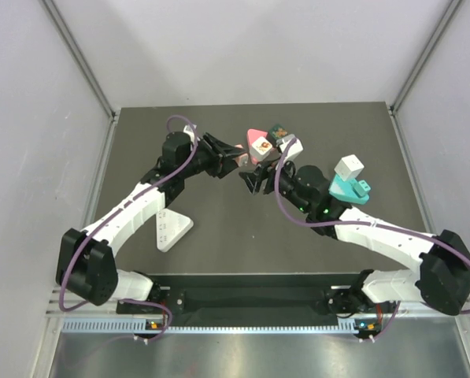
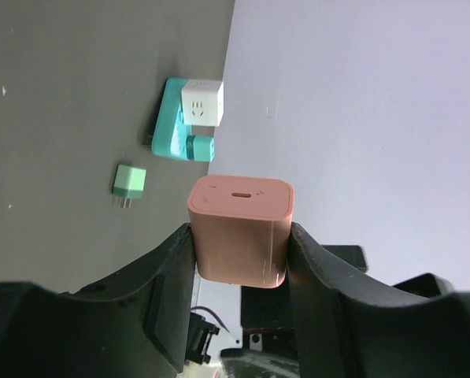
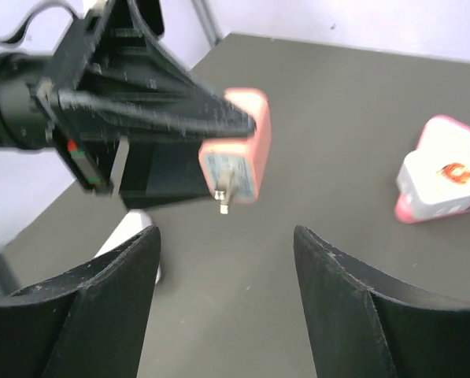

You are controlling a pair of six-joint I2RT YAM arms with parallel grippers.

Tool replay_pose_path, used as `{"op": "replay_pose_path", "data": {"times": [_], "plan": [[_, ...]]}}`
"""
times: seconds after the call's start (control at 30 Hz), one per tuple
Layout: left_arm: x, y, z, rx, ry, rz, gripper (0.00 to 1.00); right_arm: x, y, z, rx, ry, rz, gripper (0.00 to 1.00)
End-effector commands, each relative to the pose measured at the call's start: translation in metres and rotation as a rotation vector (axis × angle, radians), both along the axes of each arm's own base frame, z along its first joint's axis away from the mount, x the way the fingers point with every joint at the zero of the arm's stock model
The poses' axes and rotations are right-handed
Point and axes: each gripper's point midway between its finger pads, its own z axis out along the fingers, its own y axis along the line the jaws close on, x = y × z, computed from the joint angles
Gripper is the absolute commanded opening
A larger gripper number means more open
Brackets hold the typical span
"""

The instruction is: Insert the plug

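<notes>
My left gripper [image 1: 231, 157] is shut on a pink plug [image 2: 240, 228], holding it by its sides above the table. The right wrist view shows the plug [image 3: 236, 156] with its metal prongs pointing toward that camera. My right gripper [image 3: 227, 236] is open and empty, just short of the plug, and sits right of it in the top view [image 1: 252, 183]. A white socket cube on a pink base [image 3: 443, 177] stands at the back [image 1: 258, 145]. A second white socket cube sits on a teal base [image 2: 189, 116] at the right [image 1: 350, 181].
A small green plug [image 2: 129, 183] lies on the dark mat, and a dark green cube shows behind the pink base [image 1: 280, 133]. A flat white power strip [image 1: 172, 230] lies at the left front. Grey walls enclose the table on three sides.
</notes>
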Motion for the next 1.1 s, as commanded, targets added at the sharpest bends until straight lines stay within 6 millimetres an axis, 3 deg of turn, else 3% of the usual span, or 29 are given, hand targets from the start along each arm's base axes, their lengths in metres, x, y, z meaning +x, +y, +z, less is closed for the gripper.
{"op": "replay_pose_path", "data": {"times": [0.0,0.33,0.37,0.4,0.43,0.5,0.53,0.57,0.67,0.73,0.77,0.93,1.0,1.07], "plan": [[-0.013,-0.008,0.025,-0.083,-0.044,-0.024,0.0,0.014,0.002,0.042,0.009,-0.149,-0.07,0.68],[-0.033,-0.018,0.04,-0.111,-0.076,-0.04,0.0,0.022,0.018,0.042,-0.013,-0.176,-0.054,0.61],[-0.034,-0.019,0.043,-0.113,-0.083,-0.043,0.0,0.021,0.018,0.042,-0.016,-0.179,-0.053,0.54],[-0.036,-0.02,0.045,-0.113,-0.088,-0.052,0.0,0.022,0.017,0.043,-0.016,-0.185,-0.053,0.41],[-0.038,-0.021,0.044,-0.106,-0.089,-0.064,0.04,0.021,0.017,0.043,-0.021,-0.189,-0.052,0.19],[-0.04,-0.024,0.049,-0.097,-0.118,-0.092,0.24,0.02,0.016,0.046,-0.019,-0.191,-0.049,0.02],[-0.042,-0.024,0.047,-0.055,-0.165,-0.121,0.35,0.019,0.015,0.044,-0.025,-0.184,-0.047,0.0],[-0.047,-0.027,0.054,-0.043,-0.208,-0.166,0.53,0.016,0.016,0.045,-0.025,-0.183,-0.031,0.0],[-0.059,-0.029,0.053,0.04,-0.354,-0.268,0.66,0.002,0.017,0.043,-0.052,-0.17,0.035,0.0],[-0.064,-0.027,0.05,0.093,-0.436,-0.317,0.68,-0.005,0.013,0.047,-0.056,-0.17,0.065,0.0],[-0.069,-0.026,0.046,0.113,-0.43,-0.334,0.71,-0.008,0.01,0.039,-0.088,-0.14,0.085,0.0],[-0.086,-0.024,0.044,0.196,-0.552,-0.473,0.7,-0.032,-0.006,0.04,-0.047,-0.086,0.255,0.0],[-0.089,-0.017,0.033,0.288,-0.57,-0.519,0.7,-0.044,-0.013,0.037,-0.032,-0.071,0.306,0.0],[-0.09,-0.015,0.042,0.327,-0.625,-0.548,0.7,-0.056,-0.017,0.033,-0.021,-0.044,0.377,0.0]]}}
